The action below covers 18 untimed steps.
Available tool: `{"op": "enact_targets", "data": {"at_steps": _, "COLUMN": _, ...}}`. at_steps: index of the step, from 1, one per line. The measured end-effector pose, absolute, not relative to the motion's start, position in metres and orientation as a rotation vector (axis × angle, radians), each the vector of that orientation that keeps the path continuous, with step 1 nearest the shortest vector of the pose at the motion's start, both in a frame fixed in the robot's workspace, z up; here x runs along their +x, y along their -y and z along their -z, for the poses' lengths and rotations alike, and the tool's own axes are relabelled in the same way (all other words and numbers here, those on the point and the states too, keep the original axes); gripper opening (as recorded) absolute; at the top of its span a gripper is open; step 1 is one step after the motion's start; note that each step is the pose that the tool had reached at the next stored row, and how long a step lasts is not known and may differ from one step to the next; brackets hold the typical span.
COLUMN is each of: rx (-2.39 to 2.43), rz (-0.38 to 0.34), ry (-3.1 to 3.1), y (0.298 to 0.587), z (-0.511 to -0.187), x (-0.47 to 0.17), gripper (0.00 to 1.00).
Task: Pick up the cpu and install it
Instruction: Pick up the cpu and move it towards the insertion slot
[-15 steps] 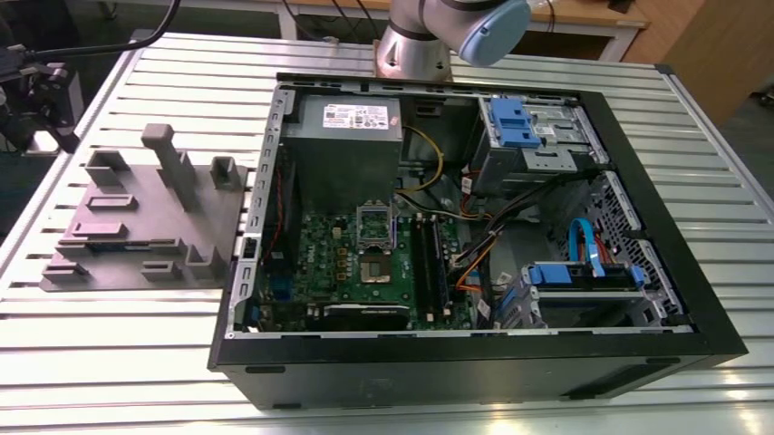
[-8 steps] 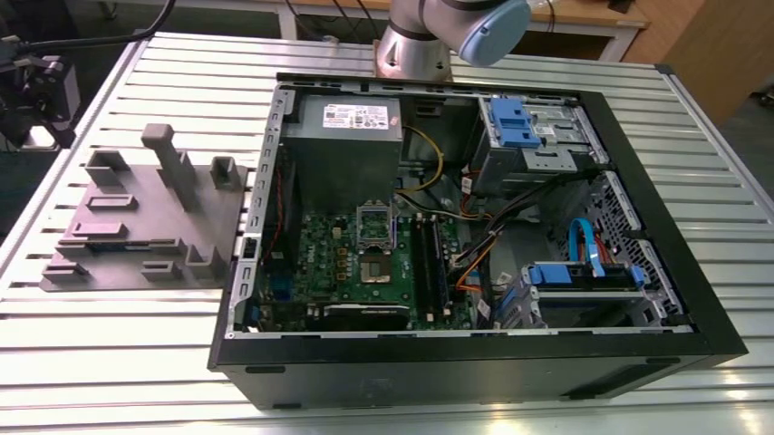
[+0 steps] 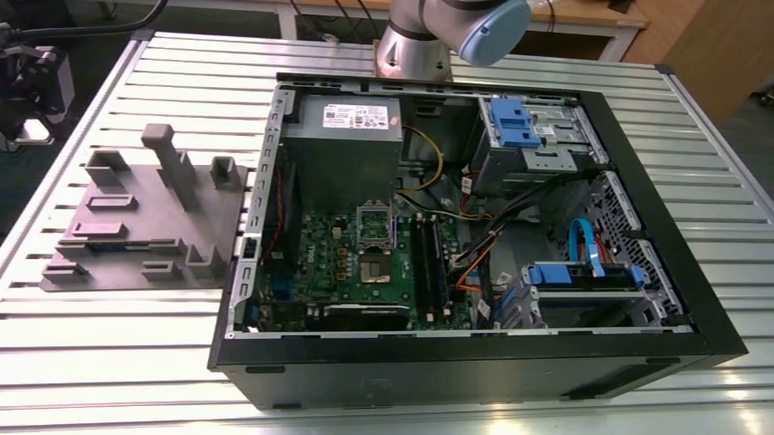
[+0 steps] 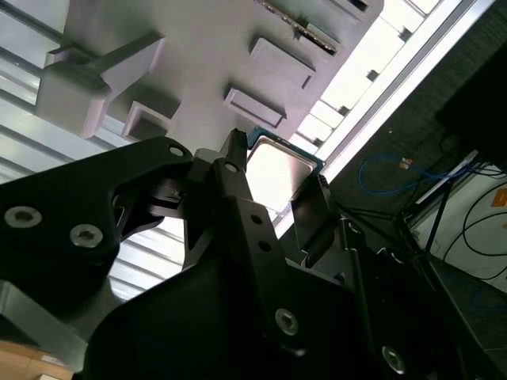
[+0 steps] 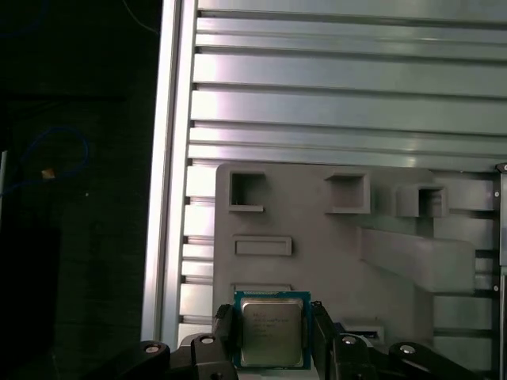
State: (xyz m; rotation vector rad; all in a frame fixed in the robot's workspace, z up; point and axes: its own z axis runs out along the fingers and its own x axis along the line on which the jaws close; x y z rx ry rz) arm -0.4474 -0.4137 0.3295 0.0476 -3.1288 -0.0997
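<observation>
Silver-grey metal top w/ a pale-green rim: that's the cpu (image 5: pixel 272 336), sitting flat btwn the two black fingers (image 5: pixel 224 328) of my claw (image 5: pixel 272 317). Claw is narrow, clamped on the cpu's two opposite edges, top face toward the cam in the first wrist view. In the second wrist view the cpu (image 4: pixel 276 168) shows as a bright square btwn the same fingers, claw (image 4: pixel 277 188) closed round it.

Behind the cpu in both wrist views is the purple-grey tray (image 5: pixel 317 237) w/ its upright blocks and shallow pockets. Cpu looks lifted off it, not resting in a pocket. Tray lies on the ribbed aluminium surface (image 5: pixel 333 103), near that surface's edge; dark floor beyond.

In the exterior view the tray (image 3: pixel 133 208) sits on the surface (image 3: pixel 145 362) at the exterior view's left, just beside the open black pc case (image 3: pixel 484 362). Green motherboard (image 3: pixel 326 263) lies inside the case, its socket (image 3: pixel 375 227) near the board's middle. Another robot arm (image 3: pixel 441 36) rises behind the case.
</observation>
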Motion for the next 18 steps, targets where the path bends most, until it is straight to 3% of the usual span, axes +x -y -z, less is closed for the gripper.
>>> {"op": "enact_targets", "data": {"at_steps": 18, "rx": 0.048, "rz": 0.100, "ry": 3.129, "y": 0.414, "z": -0.347, "x": -0.447, "gripper": 0.47}}
